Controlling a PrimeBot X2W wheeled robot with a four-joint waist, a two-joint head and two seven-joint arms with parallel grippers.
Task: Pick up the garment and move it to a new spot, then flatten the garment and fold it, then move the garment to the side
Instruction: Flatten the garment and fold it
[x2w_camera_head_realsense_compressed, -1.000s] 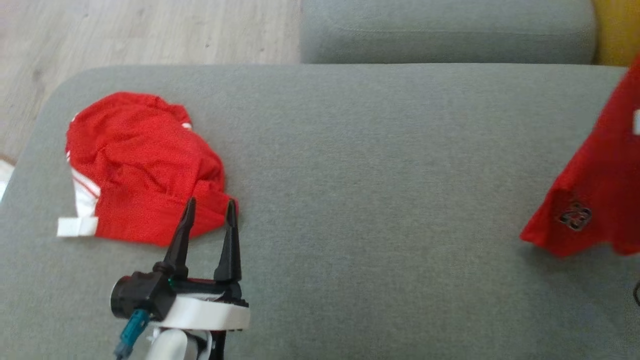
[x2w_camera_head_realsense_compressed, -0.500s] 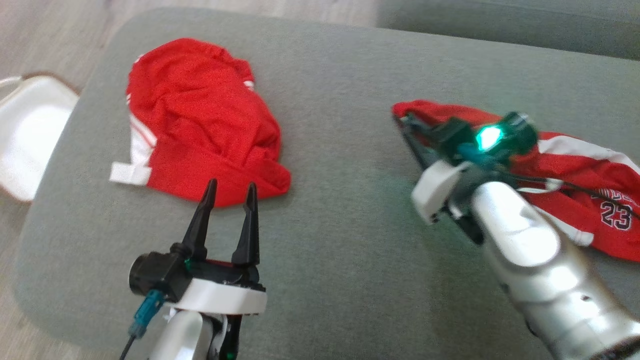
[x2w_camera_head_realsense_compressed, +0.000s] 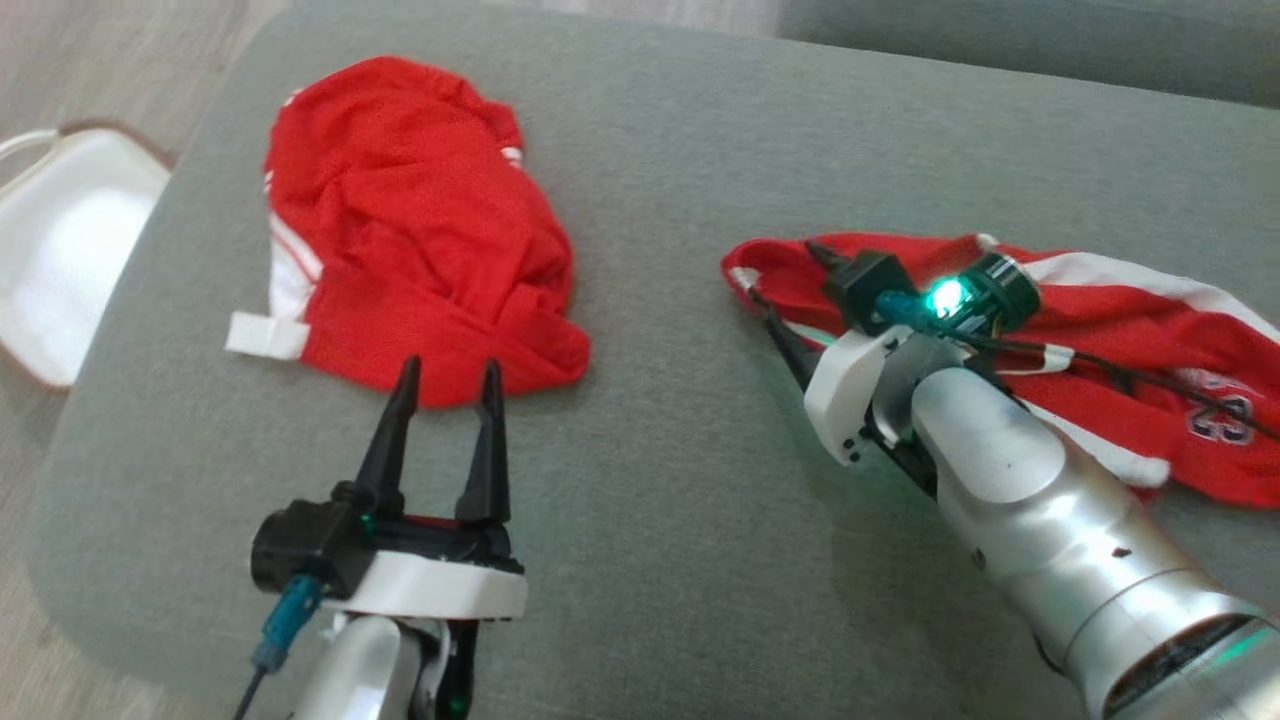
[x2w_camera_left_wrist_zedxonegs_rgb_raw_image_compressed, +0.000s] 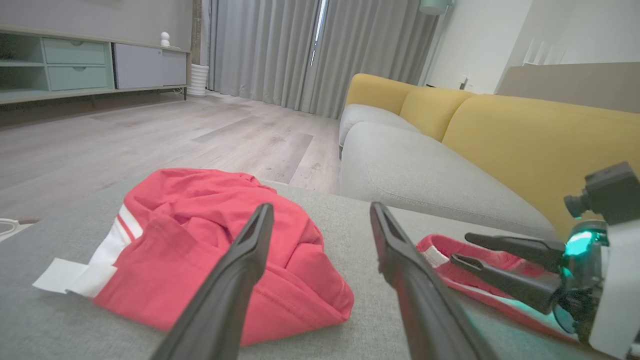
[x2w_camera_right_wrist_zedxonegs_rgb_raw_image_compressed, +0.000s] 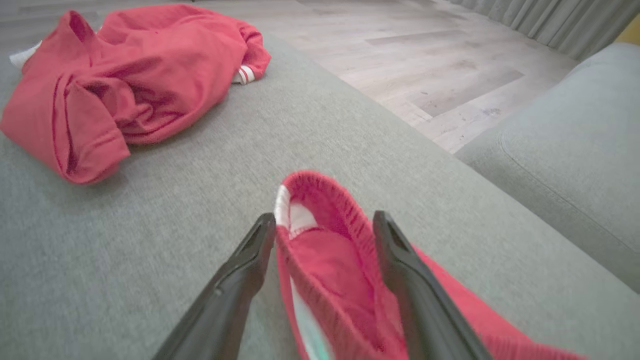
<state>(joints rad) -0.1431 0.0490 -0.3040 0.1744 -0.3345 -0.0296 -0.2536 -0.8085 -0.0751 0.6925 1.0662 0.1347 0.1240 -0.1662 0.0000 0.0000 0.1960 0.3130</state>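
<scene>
Red shorts (x2w_camera_head_realsense_compressed: 1140, 325) with white stripes and a number 23 lie stretched across the right of the grey cushion (x2w_camera_head_realsense_compressed: 680, 500). My right gripper (x2w_camera_head_realsense_compressed: 782, 270) is at their left end. In the right wrist view it (x2w_camera_right_wrist_zedxonegs_rgb_raw_image_compressed: 322, 217) is open, with the red elastic waistband (x2w_camera_right_wrist_zedxonegs_rgb_raw_image_compressed: 325, 270) lying between the spread fingers. My left gripper (x2w_camera_head_realsense_compressed: 448, 367) is open and holds nothing. Its tips reach just over the near edge of a crumpled red shirt (x2w_camera_head_realsense_compressed: 400, 250) on the left of the cushion. In the left wrist view the shirt (x2w_camera_left_wrist_zedxonegs_rgb_raw_image_compressed: 200, 220) lies ahead and the shorts (x2w_camera_left_wrist_zedxonegs_rgb_raw_image_compressed: 440, 250) to the right.
A white object (x2w_camera_head_realsense_compressed: 60, 240) sits on the wooden floor past the cushion's left edge. A grey sofa seat (x2w_camera_head_realsense_compressed: 1000, 40) runs along the back, with yellow backrests (x2w_camera_left_wrist_zedxonegs_rgb_raw_image_compressed: 525, 145) beyond. Bare cushion lies between the two garments and in front of them.
The head camera has tilted and turned. The shorts hung in the air at the right a second ago and now lie on the cushion. Their waistband end and the right gripper have shifted left.
</scene>
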